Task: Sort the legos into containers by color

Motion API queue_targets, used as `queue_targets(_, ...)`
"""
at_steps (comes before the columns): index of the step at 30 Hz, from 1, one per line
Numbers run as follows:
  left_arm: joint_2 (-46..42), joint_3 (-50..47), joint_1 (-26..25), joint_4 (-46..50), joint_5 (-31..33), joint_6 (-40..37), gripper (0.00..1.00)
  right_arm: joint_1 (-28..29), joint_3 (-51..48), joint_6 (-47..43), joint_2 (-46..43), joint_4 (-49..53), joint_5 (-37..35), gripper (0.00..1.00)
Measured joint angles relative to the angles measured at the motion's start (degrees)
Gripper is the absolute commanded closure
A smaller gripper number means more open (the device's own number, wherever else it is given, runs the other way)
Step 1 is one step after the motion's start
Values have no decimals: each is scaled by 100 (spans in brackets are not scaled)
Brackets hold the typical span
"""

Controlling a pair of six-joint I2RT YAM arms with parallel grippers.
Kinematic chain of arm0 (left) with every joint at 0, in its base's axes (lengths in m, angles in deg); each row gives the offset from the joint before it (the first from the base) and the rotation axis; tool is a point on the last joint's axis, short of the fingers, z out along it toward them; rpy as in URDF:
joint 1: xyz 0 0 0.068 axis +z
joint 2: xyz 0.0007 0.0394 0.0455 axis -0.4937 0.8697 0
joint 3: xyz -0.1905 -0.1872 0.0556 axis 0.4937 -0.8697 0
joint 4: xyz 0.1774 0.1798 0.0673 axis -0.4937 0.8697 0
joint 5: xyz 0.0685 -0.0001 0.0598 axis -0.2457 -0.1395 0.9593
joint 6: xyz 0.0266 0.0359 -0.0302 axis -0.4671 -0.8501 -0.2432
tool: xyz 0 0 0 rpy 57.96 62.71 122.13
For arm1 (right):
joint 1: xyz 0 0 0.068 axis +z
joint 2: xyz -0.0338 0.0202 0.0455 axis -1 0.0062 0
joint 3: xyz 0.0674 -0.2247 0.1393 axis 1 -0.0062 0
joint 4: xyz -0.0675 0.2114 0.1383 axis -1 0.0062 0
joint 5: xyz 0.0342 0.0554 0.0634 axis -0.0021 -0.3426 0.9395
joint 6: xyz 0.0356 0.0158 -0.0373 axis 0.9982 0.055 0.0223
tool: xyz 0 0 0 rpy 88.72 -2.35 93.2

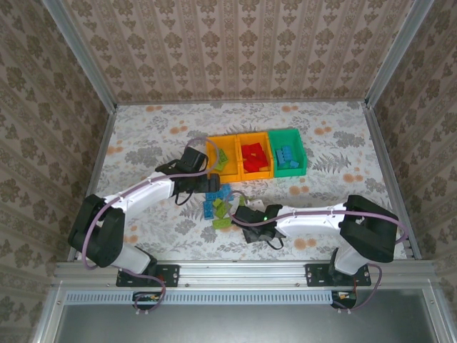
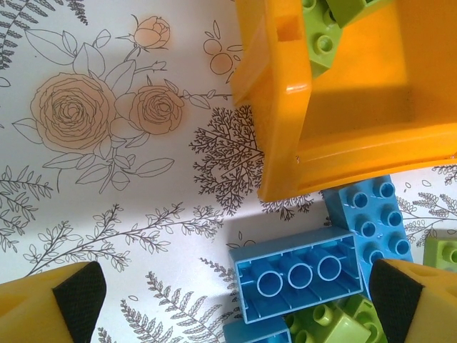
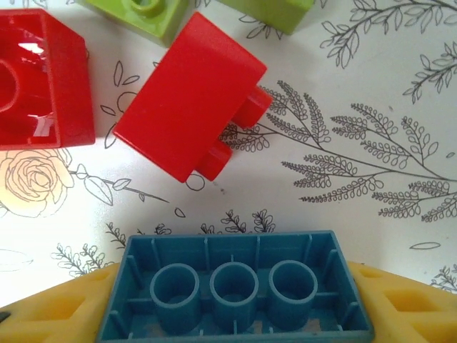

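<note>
While the right gripper [image 3: 235, 318] clasps a blue brick [image 3: 235, 282] by its short ends, the green bin [image 1: 290, 171] of blues lies at one o'clock from it in the overhead view; the left gripper [image 2: 235, 294] gapes wide.

Floral table [image 1: 143, 136] carries three containers [image 1: 255, 174] and, apparently, several loose legos [image 1: 218, 204].

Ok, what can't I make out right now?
Top view: loose legos, too small and partly under the arms to count.
Right wrist: blue brick cut by the bottom edge; whether the fingers clamp it is unclear.
Left wrist: orange bin's contents cut by the top edge.
</note>
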Motion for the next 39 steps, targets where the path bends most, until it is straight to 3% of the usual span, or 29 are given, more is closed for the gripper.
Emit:
queue_targets(6, 0, 0, 4, 0, 0, 2, 2, -79, 0, -9, -240, 284, -223, 40)
queue_targets(9, 0, 0, 4, -2, -22, 2, 2, -496, -9, -76, -763, 413, -310, 38)
queue_targets(14, 0, 0, 4, 0, -70, 2, 2, -2015, -17, -459, -1832, 330, -313, 37)
queue_targets(17, 0, 0, -9, 2, -85, 2, 1, -2988, 107, -782, -1996, 229, -160, 38)
queue_targets(20, -7, 0, -74, 2, -87, 2, 1, -3578, 553, -1202, -1652, 243, -22, 38)
queue_targets(28, -2, -35, -348, 2, -111, 249, 2, -4354, 2048, -1891, 138, 330, 289, 39)
queue_targets(39, 251, -85, -466, 28, -275, 363, 4, -4581, 3265, -2109, 1515, 688, 492, 30)
